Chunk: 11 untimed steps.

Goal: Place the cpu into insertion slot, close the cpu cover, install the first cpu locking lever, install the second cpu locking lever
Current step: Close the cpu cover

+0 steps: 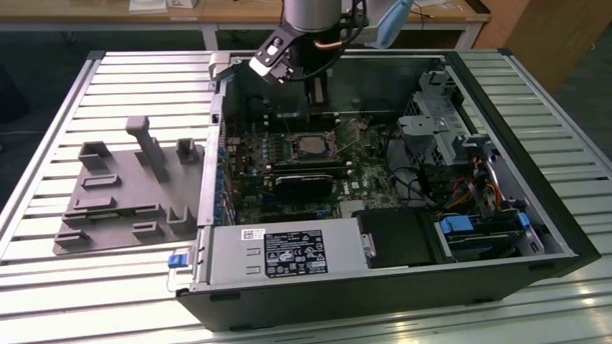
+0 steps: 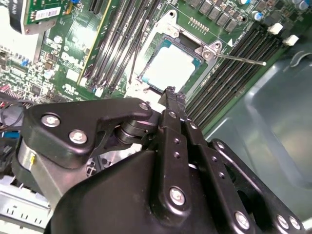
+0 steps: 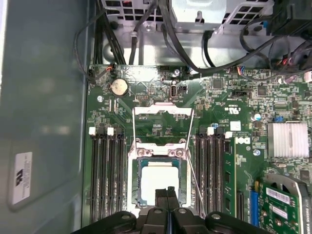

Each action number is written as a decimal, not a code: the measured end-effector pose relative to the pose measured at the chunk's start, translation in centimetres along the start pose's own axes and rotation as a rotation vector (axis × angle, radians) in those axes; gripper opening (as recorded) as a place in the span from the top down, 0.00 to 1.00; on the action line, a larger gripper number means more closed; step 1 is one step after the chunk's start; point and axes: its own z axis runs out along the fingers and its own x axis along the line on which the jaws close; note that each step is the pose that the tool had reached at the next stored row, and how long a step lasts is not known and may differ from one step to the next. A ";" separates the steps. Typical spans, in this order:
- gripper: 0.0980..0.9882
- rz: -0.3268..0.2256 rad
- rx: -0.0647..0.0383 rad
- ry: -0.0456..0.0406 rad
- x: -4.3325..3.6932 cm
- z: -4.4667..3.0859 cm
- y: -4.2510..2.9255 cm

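Two jaws are seen pressed shut, empty, just above one edge of the cpu. It is seated flat in the insertion slot, flanked by long memory slots.

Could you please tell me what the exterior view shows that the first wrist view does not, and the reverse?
Exterior view: the grey fixture on the slatted table. First wrist view: a coin battery and a finned heatsink. Both: the cpu sitting in its slot.
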 end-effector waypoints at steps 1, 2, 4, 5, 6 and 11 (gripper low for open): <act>1.00 0.000 0.000 0.0000 0.00 -0.18 0.02; 1.00 0.000 0.000 0.0000 -0.01 -0.31 0.03; 1.00 0.000 0.000 0.0003 -0.01 -0.35 0.03; 1.00 0.000 0.000 0.0004 -0.01 -0.35 0.04; 1.00 0.000 0.000 0.0002 -0.01 -0.37 0.03; 1.00 0.000 0.000 -0.0001 0.00 -0.37 0.28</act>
